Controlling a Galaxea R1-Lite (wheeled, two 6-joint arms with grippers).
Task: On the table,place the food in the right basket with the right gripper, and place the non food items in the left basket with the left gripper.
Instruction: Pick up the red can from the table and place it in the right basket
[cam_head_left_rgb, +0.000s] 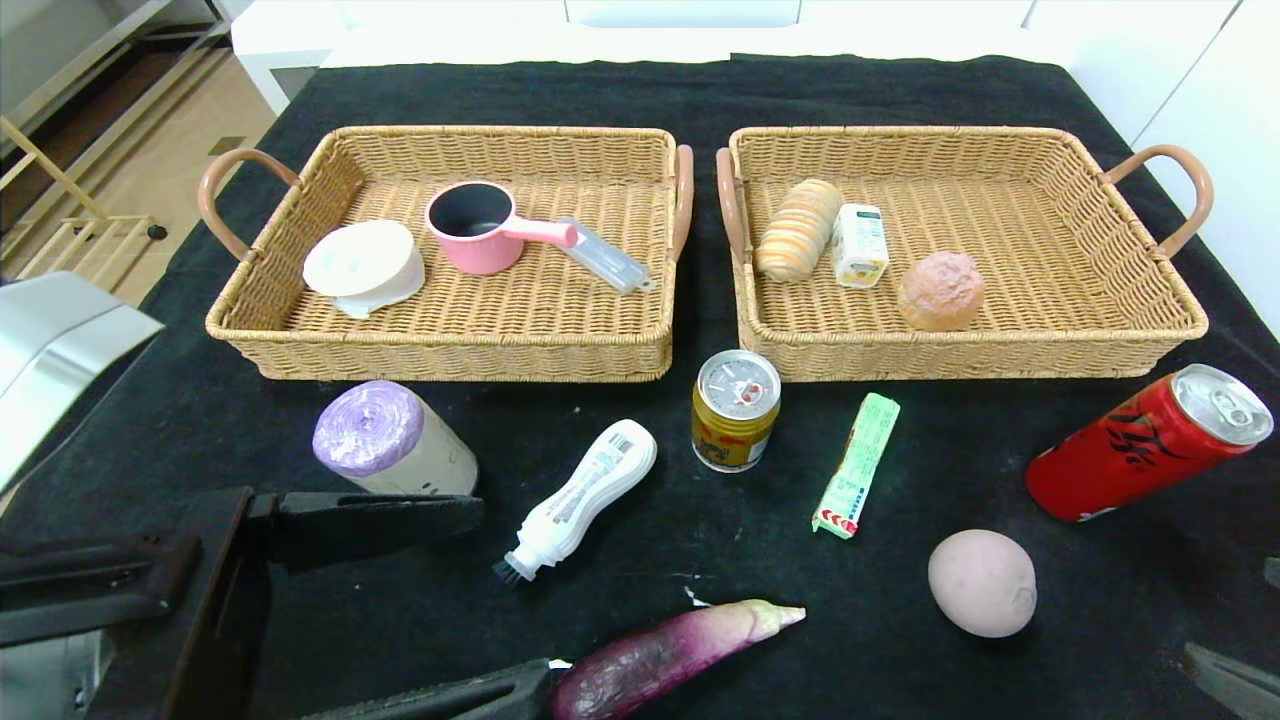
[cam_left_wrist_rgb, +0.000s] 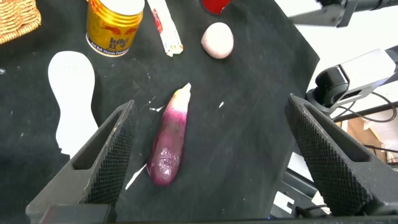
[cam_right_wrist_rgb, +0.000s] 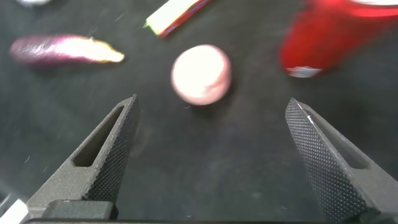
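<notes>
Food is what I'm after on my right: potato (cam_right_wrist_rgb: 201, 74) lies loose on the black table (cam_head_left_rgb: 1000, 90), just ahead of my right gripper (cam_right_wrist_rgb: 208, 155), whose jaws stand wide open with nothing in them. Red can (cam_head_left_rgb: 1145, 443) stands upright just beyond the potato, green stick pack (cam_head_left_rgb: 856, 464) and gold can (cam_head_left_rgb: 736, 409) sit in front of the right basket (cam_head_left_rgb: 1130, 335), and the eggplant (cam_left_wrist_rgb: 170, 145) lies near the table's front edge. My left gripper (cam_left_wrist_rgb: 208, 155) hangs open and empty over that eggplant, which is the wrong thing for it; the brush (cam_head_left_rgb: 580, 497) and purple-topped roll (cam_head_left_rgb: 392, 438) beside it are its jobs. The risk, I judge: the round potato rolls off my closing fingers, or my left takes the eggplant to the left basket (cam_head_left_rgb: 440, 355).
</notes>
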